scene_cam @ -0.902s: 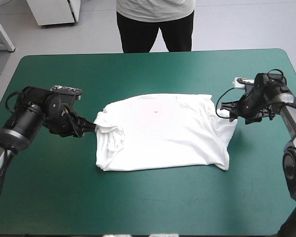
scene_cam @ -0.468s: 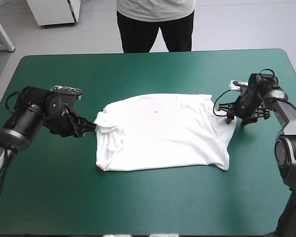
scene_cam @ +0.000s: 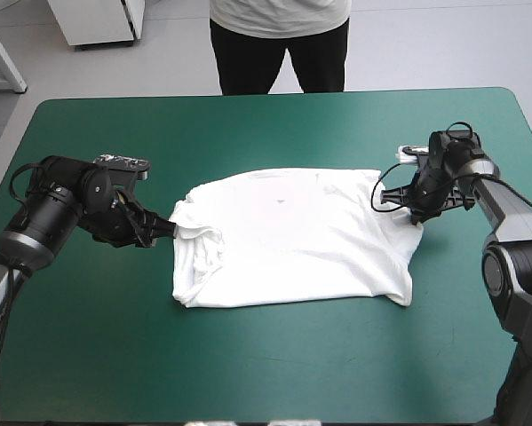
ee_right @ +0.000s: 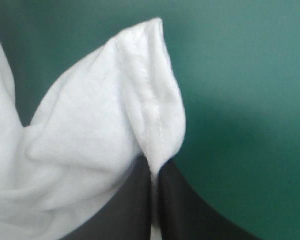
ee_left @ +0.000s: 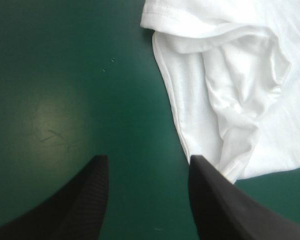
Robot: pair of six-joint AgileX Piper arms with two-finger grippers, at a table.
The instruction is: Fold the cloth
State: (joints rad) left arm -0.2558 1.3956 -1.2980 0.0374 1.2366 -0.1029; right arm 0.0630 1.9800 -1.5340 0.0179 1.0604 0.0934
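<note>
White short-sleeved T-shirt (scene_cam: 292,235) spread flat near the middle of the teal-green table cover (scene_cam: 248,124), mostly smooth, rumpled only along its left side with a sleeve bunched into folds. Beside that rumpled edge, the left gripper (scene_cam: 162,229), black fingers standing apart and holding nothing, bare cover between them in the left wrist view. One fingertip (ee_left: 197,162) in line with the hem of the bunched sleeve, whether touching it or above it impossible to tell; the other out over the cover, clear of the fabric. At the shirt's far right corner, the right gripper (scene_cam: 409,211), fingers pressed together on the T-shirt. In the right wrist view, a stitched hem pinched between the tips and standing up ahead of them in a rounded white peak, green cover behind. Rest of the garment lying on the table, near edge roughly straight, near right corner sagging toward the table's right side. Arms reaching in from opposite sides, well apart, shirt between them.
</note>
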